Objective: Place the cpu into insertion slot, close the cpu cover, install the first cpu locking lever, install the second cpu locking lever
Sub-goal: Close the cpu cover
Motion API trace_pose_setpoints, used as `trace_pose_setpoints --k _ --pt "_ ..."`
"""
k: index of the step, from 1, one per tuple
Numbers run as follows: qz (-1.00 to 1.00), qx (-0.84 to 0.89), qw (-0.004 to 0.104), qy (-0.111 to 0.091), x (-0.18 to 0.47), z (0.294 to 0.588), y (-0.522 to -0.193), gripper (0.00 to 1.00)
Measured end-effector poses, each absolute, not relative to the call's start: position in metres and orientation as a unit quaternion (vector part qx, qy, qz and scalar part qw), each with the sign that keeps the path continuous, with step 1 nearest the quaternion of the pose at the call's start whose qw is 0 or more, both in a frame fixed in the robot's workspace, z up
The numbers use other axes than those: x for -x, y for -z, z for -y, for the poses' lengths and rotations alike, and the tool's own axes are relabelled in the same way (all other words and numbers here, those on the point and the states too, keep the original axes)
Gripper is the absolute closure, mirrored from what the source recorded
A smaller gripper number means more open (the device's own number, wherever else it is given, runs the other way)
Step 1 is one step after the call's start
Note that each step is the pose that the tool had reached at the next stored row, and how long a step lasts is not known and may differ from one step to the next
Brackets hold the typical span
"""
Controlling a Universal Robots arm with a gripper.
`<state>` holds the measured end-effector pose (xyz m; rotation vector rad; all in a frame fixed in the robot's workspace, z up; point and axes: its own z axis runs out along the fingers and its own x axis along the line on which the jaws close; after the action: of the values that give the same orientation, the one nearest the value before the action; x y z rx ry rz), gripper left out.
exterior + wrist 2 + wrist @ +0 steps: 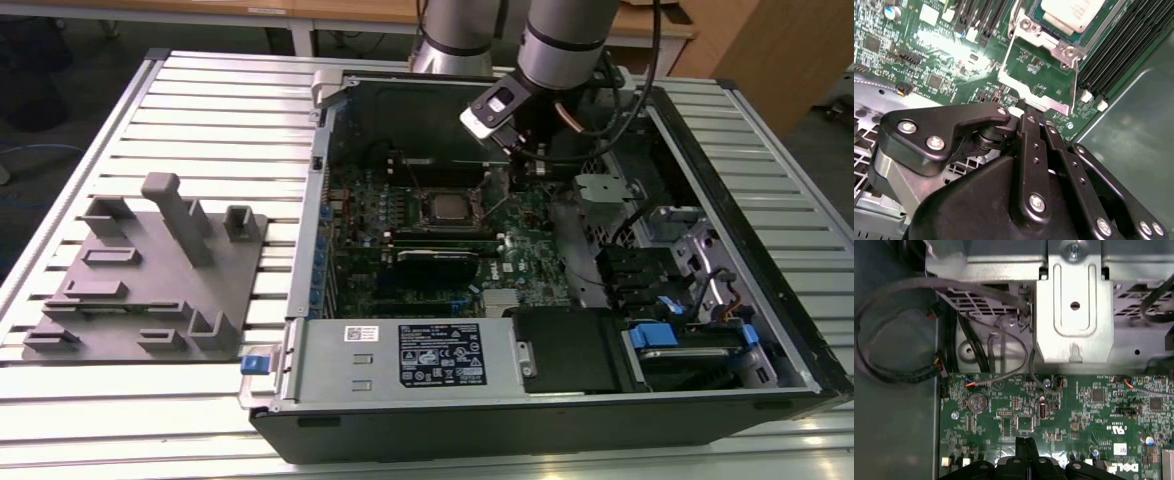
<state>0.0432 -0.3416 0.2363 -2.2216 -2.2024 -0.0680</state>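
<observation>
The cpu (447,208) lies flat in the insertion slot (424,222) at the middle of the motherboard; its pale metal face (1071,11) also shows in the second wrist view. The cpu cover (1037,102), a thin silver frame, stands swung open off the socket, with green board showing through its cut-out. My gripper (514,170) hangs inside the case just to the exterior view's right of the socket. Its black fingers (1030,131) are shut together, and the tips (1025,444) meet the cover's free edge.
A grey labelled power-supply box (400,355) fills the case's near side. Black memory slots (1124,50) run beside the socket. Loose cables (899,340) and a metal bracket (1074,305) lie ahead of the fingers. A grey fixture plate (147,270) sits on the slatted table.
</observation>
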Motion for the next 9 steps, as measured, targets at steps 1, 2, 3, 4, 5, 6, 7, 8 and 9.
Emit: trace_pose_setpoints --k 1,2,3,4,5,6,7,8,9 --pt "0.704 0.71 0.006 0.022 -0.042 0.342 -0.236 0.89" --pt "0.704 0.71 0.006 0.022 -0.039 0.342 -0.236 0.89" --pt "0.704 0.71 0.006 0.022 -0.037 0.342 -0.236 0.89" --pt "0.704 0.71 0.006 0.022 -0.035 0.342 -0.236 0.89" --pt "0.704 0.71 0.006 0.022 -0.032 0.342 -0.236 0.89" --pt "0.704 0.71 0.006 0.022 -0.03 0.342 -0.236 0.89" --pt "0.704 0.71 0.006 0.022 -0.027 0.342 -0.236 0.89" --pt "0.704 0.71 0.005 0.023 -0.025 0.342 -0.236 0.89" --pt "0.704 0.71 0.005 0.023 -0.022 0.342 -0.236 0.89"
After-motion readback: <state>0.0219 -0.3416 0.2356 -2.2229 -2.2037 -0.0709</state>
